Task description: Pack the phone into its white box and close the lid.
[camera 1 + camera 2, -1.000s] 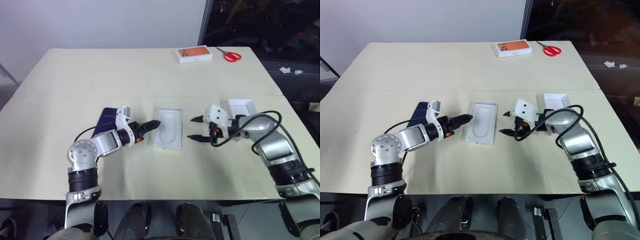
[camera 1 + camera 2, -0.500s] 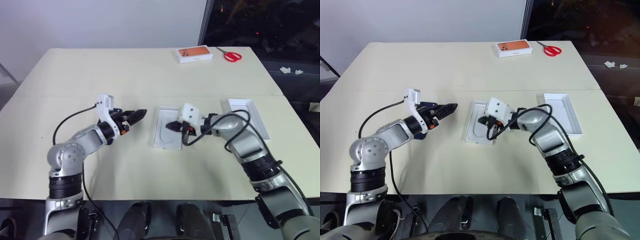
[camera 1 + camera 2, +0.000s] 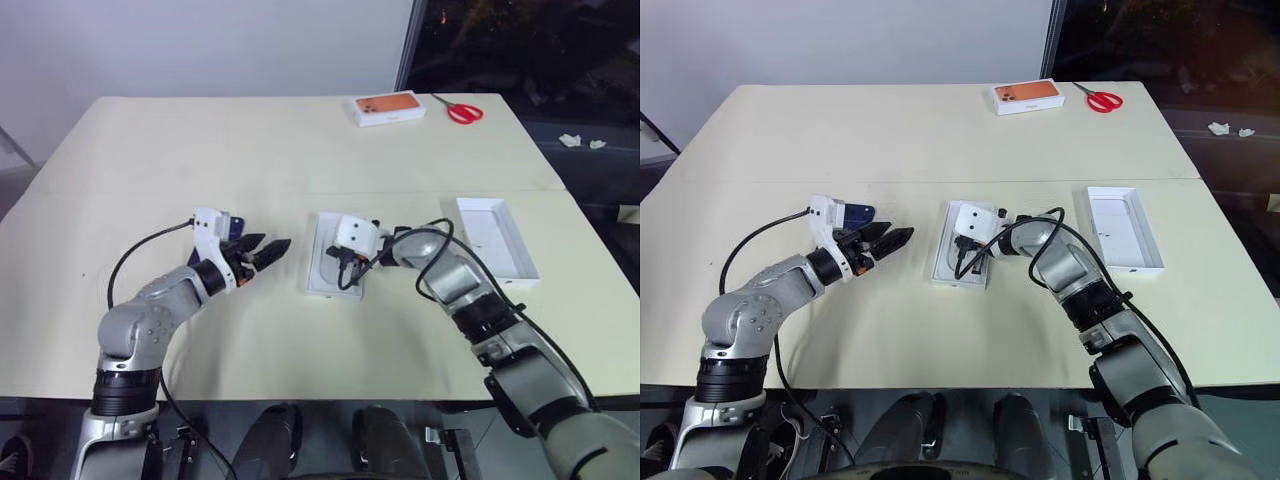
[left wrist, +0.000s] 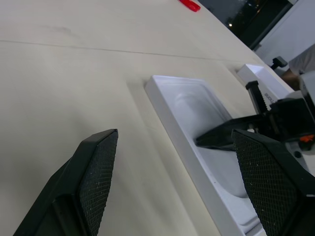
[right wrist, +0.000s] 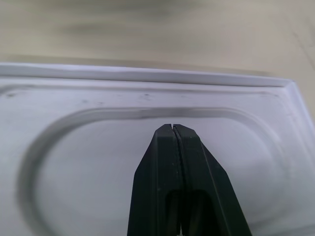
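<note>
The white box [image 3: 325, 222] lies open at the table's middle, its oval recess [image 5: 98, 162] facing up. My right gripper [image 3: 334, 263] is shut with nothing in it, its tips down inside that recess [image 5: 173, 128]. To the box's left my left gripper [image 3: 268, 246] hovers open and holds nothing, pointing toward the box [image 4: 197, 103]. Just a sliver of the dark blue phone [image 3: 858, 212] peeks out behind the left wrist. The lid [image 3: 495, 248] rests hollow side up on the table to the right.
An orange-printed box [image 3: 390, 107] and red scissors [image 3: 462, 110] lie at the far edge of the table. A seam [image 3: 150, 192] crosses the tabletop behind the arms.
My right gripper went from open to shut and moved left from beside the lid into the white box. My left gripper pulled back left from the box and rolled.
</note>
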